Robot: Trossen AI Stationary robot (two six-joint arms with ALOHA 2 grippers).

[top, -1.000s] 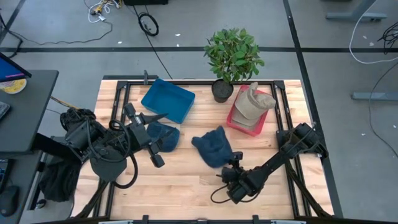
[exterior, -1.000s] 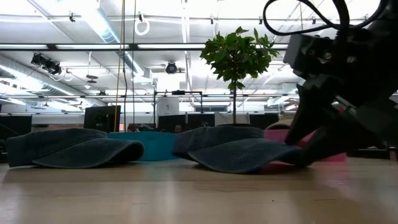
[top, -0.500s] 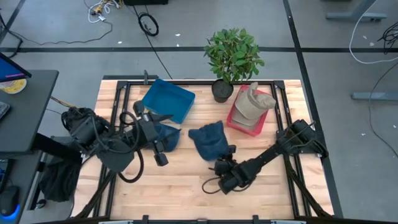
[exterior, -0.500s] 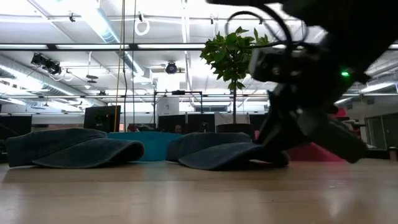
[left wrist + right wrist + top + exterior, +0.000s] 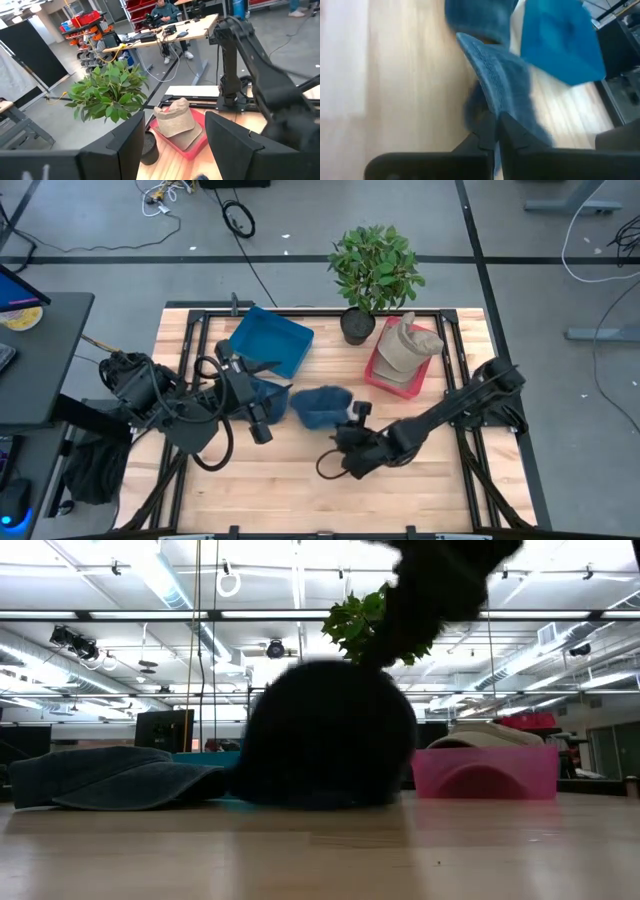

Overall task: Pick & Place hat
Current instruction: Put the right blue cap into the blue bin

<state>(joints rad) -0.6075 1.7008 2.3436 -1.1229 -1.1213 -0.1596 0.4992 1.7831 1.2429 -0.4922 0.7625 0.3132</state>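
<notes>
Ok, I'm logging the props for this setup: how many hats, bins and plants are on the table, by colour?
Dark blue hats: 2, one pinched in the right gripper, one under the left gripper
Tan hats: 2, in the pink bin
Blue bins: 1
Pink bins: 1
Potted plants: 1
Total: 7

Grey concrete floor (image 5: 100, 230) w/ dark seam lines, loose black cable (image 5: 238, 218) coiled on it near top edge. Light wood tabletop (image 5: 280, 470) in black frame. Dark side desk (image 5: 40, 350) at far left edge. Grey table legs (image 5: 570, 200) at upper right. Low view: open ceiling w/ long strip lights (image 5: 170, 585), ducts, beams; monitors (image 5: 165, 728) in bkgd. Left wrist view: black partition (image 5: 30, 50), red bins (image 5: 82, 20) on shelving, wood workbench (image 5: 175, 32) w/ clutter, a person (image 5: 167, 10) seated behind it.
</notes>
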